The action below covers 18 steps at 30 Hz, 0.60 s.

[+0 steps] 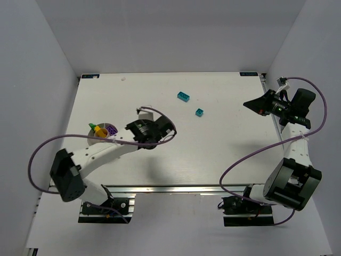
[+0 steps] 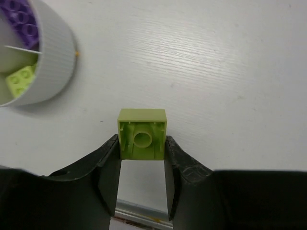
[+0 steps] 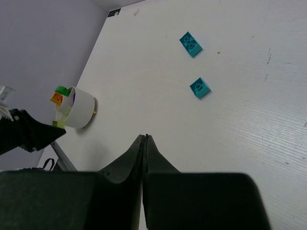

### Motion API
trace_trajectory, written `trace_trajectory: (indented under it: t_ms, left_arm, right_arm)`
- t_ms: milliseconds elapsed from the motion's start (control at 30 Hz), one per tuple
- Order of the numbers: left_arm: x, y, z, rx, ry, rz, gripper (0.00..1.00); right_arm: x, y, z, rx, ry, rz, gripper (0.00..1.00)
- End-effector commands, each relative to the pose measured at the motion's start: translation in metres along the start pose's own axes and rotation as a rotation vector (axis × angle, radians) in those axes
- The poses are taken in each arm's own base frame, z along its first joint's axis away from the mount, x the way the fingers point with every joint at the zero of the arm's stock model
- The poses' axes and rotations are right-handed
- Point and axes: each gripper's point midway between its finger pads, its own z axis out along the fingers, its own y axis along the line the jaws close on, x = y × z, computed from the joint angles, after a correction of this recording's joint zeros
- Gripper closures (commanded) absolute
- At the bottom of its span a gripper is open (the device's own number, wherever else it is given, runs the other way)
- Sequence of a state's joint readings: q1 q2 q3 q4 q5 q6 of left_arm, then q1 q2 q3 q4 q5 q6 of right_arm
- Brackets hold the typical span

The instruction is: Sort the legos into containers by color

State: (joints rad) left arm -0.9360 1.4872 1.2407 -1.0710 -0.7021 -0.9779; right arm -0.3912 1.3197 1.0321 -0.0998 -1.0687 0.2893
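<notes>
My left gripper (image 2: 142, 149) is shut on a lime green lego (image 2: 142, 134), held by its sides with the hollow underside facing the camera, well above the table. The white divided bowl (image 2: 53, 72) stands close by at its upper left. Purple legos (image 2: 21, 21) fill one wedge and a lime one (image 2: 21, 81) lies in another. From above, the left gripper (image 1: 129, 128) sits just right of the bowl (image 1: 94, 136). Two cyan legos (image 1: 184, 96) (image 1: 199, 112) lie on the far middle of the table. My right gripper (image 3: 145, 137) is shut and empty, raised at the right edge (image 1: 248, 103).
An orange lego (image 3: 56, 98) and a dark green one (image 3: 61, 90) stick up at the bowl's far side (image 3: 81, 112). The cyan legos (image 3: 190, 44) (image 3: 199, 88) lie apart from each other. The left arm's purple cable (image 1: 37, 154) loops beside the table's left edge.
</notes>
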Motion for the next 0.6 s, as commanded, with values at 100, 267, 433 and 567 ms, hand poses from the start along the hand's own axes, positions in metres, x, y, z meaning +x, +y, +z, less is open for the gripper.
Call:
trace_trajectory:
  t_ms: [100,267,433,567]
  left_arm:
    - [-0.018,0.075,0.004,-0.192,-0.074,-0.142,1.00]
    - [-0.033,0.116,0.010,-0.259,-0.085,-0.223,1.00]
    - [-0.043,0.146,0.025,-0.296,-0.081,-0.294,1.00]
    - [-0.040,0.154,0.041,-0.314,-0.048,-0.308,1.00]
  right_arm:
    - [-0.005,0.010,-0.001,-0.034,-0.015,-0.044,1.00]
    - [-0.004,0.008,0.000,-0.032,-0.013,-0.037,1.00]
    - [-0.003,0.009,0.000,-0.037,-0.011,-0.038,1.00]
    - [-0.003,0.008,0.000,-0.036,-0.011,-0.034,1.00]
